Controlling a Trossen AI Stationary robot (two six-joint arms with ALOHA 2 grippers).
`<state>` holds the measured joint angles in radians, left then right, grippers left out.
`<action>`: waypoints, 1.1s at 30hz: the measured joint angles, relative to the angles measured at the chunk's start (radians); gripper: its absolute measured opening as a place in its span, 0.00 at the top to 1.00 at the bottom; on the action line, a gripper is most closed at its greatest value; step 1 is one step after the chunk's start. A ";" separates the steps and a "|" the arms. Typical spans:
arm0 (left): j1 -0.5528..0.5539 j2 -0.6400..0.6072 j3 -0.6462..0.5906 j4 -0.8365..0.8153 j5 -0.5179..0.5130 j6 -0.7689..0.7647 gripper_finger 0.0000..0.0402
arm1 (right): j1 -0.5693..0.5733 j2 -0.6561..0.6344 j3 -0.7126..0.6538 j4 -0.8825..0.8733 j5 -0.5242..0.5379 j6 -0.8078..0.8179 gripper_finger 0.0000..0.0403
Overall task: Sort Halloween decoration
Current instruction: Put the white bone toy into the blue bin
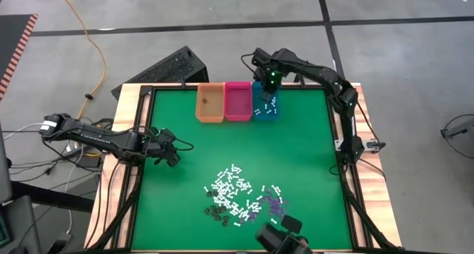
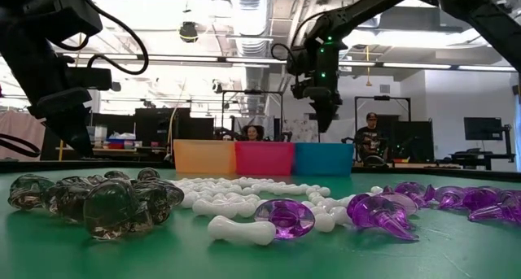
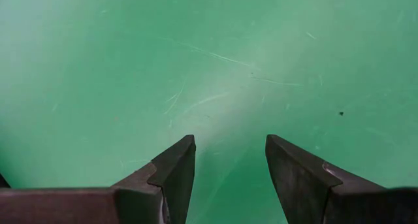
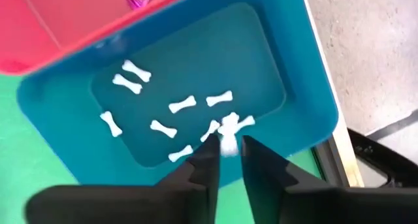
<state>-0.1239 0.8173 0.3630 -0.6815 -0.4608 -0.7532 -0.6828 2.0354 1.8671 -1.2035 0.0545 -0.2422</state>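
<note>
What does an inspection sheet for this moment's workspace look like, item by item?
Surface: green mat, wooden frame.
Job's things: pile of white bones, purple pieces and dark pieces near the front edge; several bones lie in the teal bin; one purple piece in the pink bin; one dark piece in the orange bin.
Clutter: nothing seen.
Grippers: right gripper above the teal bin, fingers slightly apart, a bone blurred just beyond them; left gripper open over bare mat.
Cables: yellow cord on the floor.
Surroundings: two people behind the table.
</note>
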 joint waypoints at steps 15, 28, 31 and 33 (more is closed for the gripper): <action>0.000 0.000 0.000 0.000 -0.027 -0.013 0.55 | 0.248 -0.066 -0.001 0.009 -0.141 -0.022 0.61; 0.000 0.000 0.000 0.028 -0.041 -0.008 0.55 | 0.677 -0.051 -0.102 0.267 -0.110 0.129 0.62; 0.000 0.000 0.000 0.029 -0.043 -0.007 0.55 | 0.692 -0.051 -0.161 0.339 -0.108 0.164 0.62; 0.000 0.000 0.000 0.029 -0.043 0.000 0.55 | 0.693 -0.051 -0.209 0.387 -0.107 0.179 0.62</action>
<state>-0.1241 0.8169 0.3630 -0.6525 -0.5038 -0.7535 0.0103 1.9839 1.6578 -0.8165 -0.0528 -0.0628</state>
